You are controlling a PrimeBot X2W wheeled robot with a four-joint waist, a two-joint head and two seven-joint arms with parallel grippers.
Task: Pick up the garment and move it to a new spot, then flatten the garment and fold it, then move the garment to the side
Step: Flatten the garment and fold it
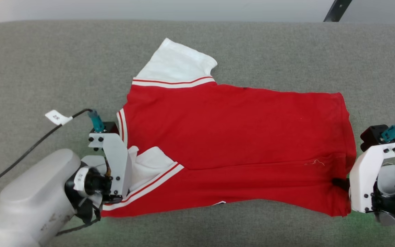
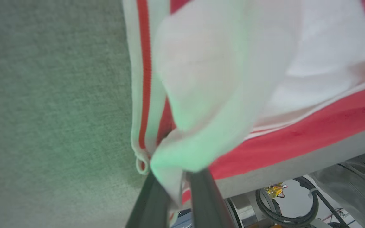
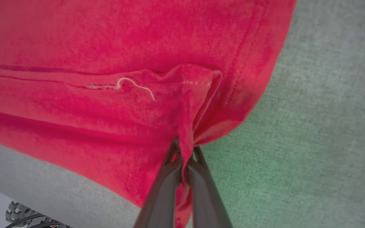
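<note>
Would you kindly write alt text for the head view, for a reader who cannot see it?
A red garment with white sleeves and striped trim lies spread sideways on a grey fabric surface. The left gripper pinches it at the near white sleeve, and the right gripper pinches its red hem at the opposite end.

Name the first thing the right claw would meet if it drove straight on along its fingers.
The garment: the right claw is shut on a pinch of its red edge, and more red cloth lies straight ahead, though depth is unclear.
</note>
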